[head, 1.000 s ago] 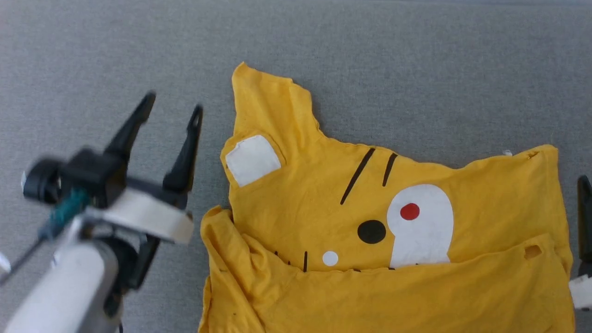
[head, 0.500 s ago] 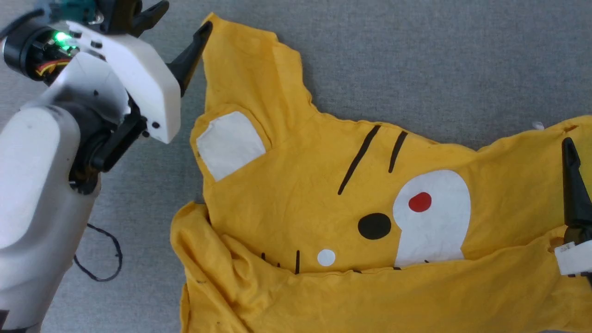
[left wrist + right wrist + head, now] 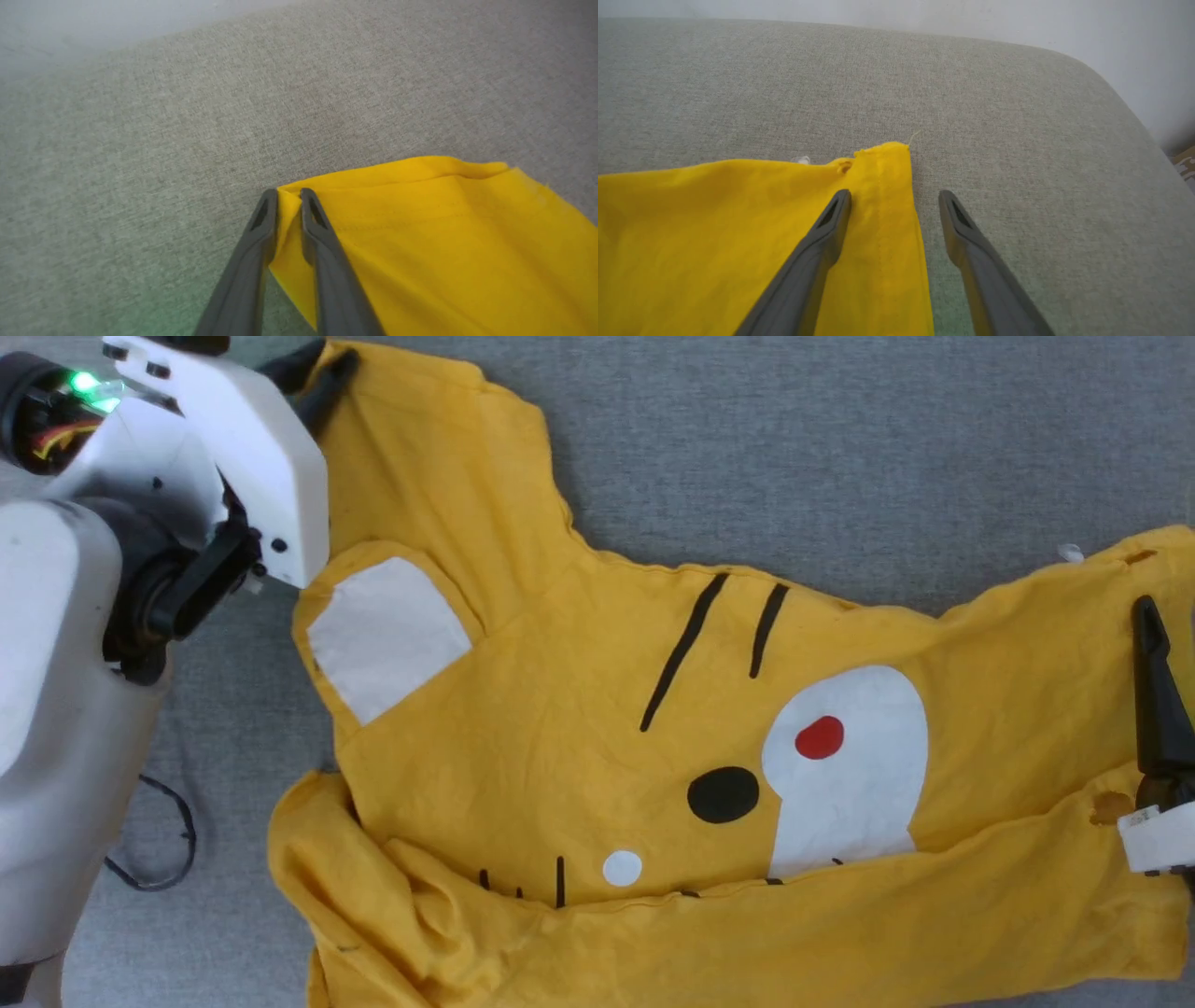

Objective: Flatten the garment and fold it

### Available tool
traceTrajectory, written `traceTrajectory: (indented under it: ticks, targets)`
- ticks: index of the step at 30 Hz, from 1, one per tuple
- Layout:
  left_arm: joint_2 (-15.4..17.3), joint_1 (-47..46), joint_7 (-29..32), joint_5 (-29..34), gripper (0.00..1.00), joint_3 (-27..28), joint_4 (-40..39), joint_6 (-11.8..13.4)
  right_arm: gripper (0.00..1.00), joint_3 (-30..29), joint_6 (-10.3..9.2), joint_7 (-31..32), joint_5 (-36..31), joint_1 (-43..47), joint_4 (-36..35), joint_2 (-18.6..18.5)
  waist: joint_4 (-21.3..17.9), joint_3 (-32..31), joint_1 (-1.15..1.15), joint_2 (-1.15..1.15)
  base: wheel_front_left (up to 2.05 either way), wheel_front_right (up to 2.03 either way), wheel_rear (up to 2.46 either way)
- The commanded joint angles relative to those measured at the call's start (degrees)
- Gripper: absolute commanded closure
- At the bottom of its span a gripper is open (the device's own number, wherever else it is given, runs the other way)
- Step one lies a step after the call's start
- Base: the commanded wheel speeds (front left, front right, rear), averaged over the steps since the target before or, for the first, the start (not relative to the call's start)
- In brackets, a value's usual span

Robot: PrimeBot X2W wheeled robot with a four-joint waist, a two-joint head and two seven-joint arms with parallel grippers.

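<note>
Head view: your garment [image 3: 579, 709] lies spread, tiger face up, on the grey worktop [image 3: 840, 448]. A yellow fold covers the bottom of the print. Your left jaws sit at the tip of the corner that juts out beside the white ear. Your right jaws stand at the opposite side edge.

Left wrist view: the jaws are closing on that corner, with yellow cloth between them.

Right wrist view: the jaws are open and straddle the garment's edge, one finger [image 3: 808, 261] over the cloth, the other over bare worktop.

Garment [image 3: 560, 709] lies on worktop [image 3: 840, 448] (cable [image 3: 177, 849] at left).
</note>
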Motion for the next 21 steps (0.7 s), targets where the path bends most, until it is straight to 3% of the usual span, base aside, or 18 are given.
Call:
traceTrajectory:
  ticks: [1,8,17,21]
  targets:
    - [0.28,0.7,0.35,-0.21,1.0,-0.5,1.13,-0.34,0.0,0.3,-0.06,-0.14,0.42,-1.52,-0.27,-0.88,-0.42,-0.08,0.0,0.0,0.0,0.0,0.0]
    - [0.81,1.75,-1.71,-0.08,1.0,-0.27,1.03,-0.56,0.0,0.96,-0.06,4.94,4.45,-6.29,-3.72,-7.73,-0.38,-2.36,0.0,0.0,0.0,0.0,0.0]
    - [0.04,1.67,-2.73,-0.09,1.0,-1.0,-0.05,-0.84,0.0,1.86,-0.06,26.29,11.6,-9.66,-0.32,-15.73,1.55,-2.72,0.0,0.0,0.0,0.0,0.0]
    - [-0.29,1.72,-3.13,-0.24,1.0,-1.15,-0.13,-0.75,0.0,2.23,-0.06,31.49,14.13,-9.62,-0.16,-17.26,2.48,-2.26,0.0,0.0,0.0,0.0,0.0]
